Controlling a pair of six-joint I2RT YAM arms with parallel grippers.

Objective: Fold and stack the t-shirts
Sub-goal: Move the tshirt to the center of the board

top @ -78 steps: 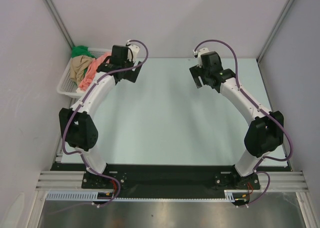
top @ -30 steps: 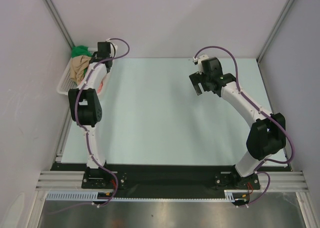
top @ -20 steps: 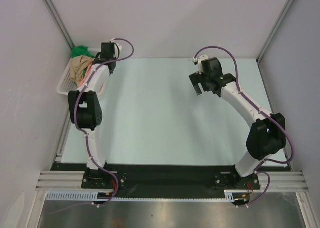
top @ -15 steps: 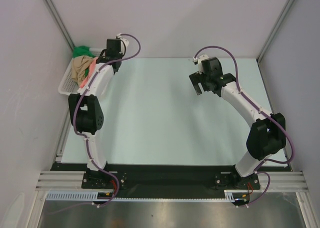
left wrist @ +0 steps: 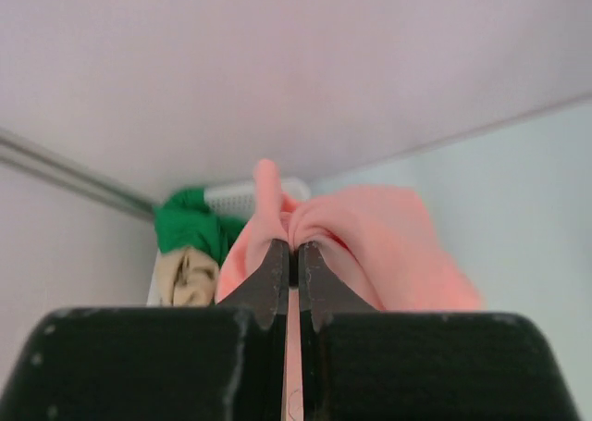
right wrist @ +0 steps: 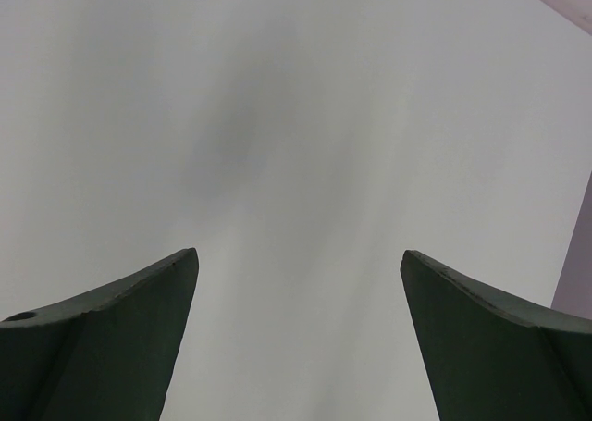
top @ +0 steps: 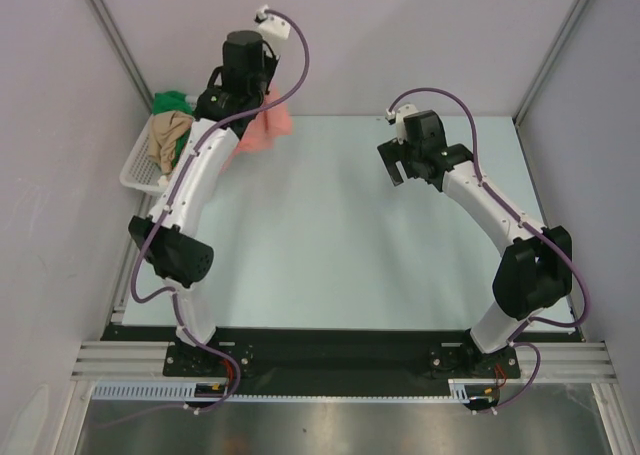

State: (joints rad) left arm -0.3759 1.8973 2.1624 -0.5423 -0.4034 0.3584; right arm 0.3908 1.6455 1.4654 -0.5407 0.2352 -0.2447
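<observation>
Since half a second ago, the left hand [left wrist: 289, 254] has risen from the white plastic lattice basket [top: 135, 171]. Its jaws are pinched tight on a fold of the salmon-pink cloth t-shirt [top: 265, 130], which hangs above the pale bench [top: 350, 235] just beside the basket. The green cloth t-shirt [top: 172, 103] and the tan cloth t-shirt [top: 168, 137] lie bunched in the basket. The right hand [right wrist: 298, 264] hovers over the bench, wide open and gripping nothing.

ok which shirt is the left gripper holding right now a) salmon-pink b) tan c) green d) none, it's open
a, the left gripper is shut on a fold of the salmon-pink shirt, which hangs from it, while the green shirt and tan shirt sit in the basket
</observation>
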